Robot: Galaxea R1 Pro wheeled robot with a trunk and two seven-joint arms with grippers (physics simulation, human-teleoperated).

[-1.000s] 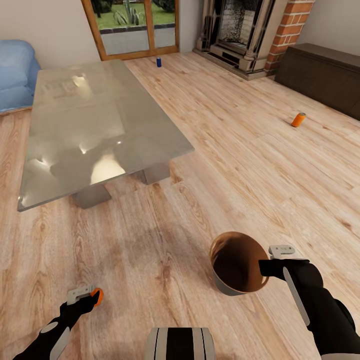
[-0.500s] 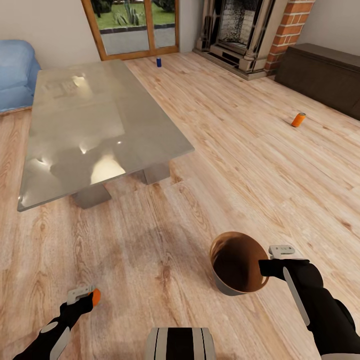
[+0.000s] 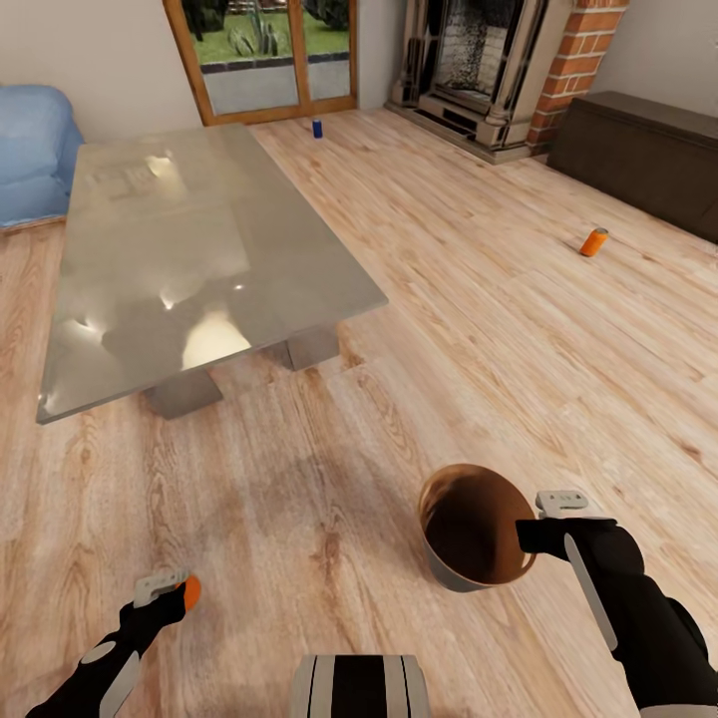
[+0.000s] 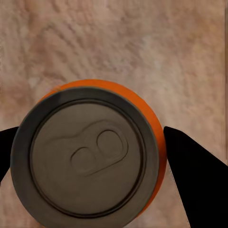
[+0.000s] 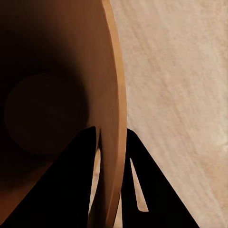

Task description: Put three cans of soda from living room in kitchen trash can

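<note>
My left gripper (image 3: 179, 590) is shut on an orange soda can (image 3: 191, 591) low at the left of the head view; the left wrist view looks down on that can's grey lid (image 4: 88, 159) between the two dark fingers. My right gripper (image 3: 527, 534) is shut on the rim of the trash can (image 3: 474, 524), grey outside and brown inside, held above the wood floor; one finger (image 5: 78, 190) is inside the wall (image 5: 111, 118), the other outside. A second orange can (image 3: 593, 241) lies on the floor at the right. A blue can (image 3: 317, 127) stands far off by the glass door.
A low stone-topped table (image 3: 199, 259) takes up the left middle. A blue sofa (image 3: 30, 150) is at the far left. The brick fireplace (image 3: 499, 70) and a dark low cabinet (image 3: 638, 155) line the far right. Wood floor stretches between table and cabinet.
The far things sit slightly lower in the head view, so the camera has shifted a little. Both grippers keep their holds and places.
</note>
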